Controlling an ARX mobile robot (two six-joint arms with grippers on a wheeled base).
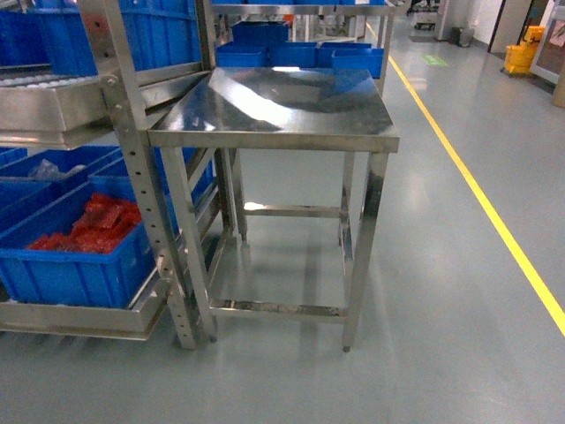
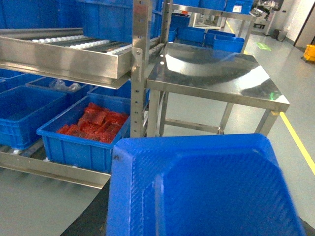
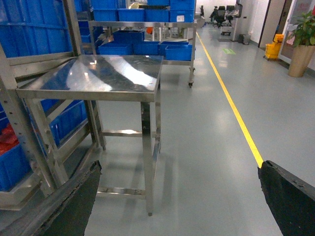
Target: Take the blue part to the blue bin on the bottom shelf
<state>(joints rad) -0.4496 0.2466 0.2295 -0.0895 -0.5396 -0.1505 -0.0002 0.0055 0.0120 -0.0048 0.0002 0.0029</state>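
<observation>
The blue part fills the lower half of the left wrist view, a bright-blue piece with rounded corners held very close to the camera. My left gripper is shut on it. Only a dark finger shows at the part's left edge. Blue bins sit on the rack's bottom shelf: one holds red parts and another blue bin stands to its left. My right gripper is open over the floor, its black fingers wide apart with nothing between them. Neither gripper shows in the head view.
A bare steel table stands right of the rack's perforated post. A roller shelf overhangs the bottom bins. More blue bins sit behind the table. A yellow floor line runs along the right.
</observation>
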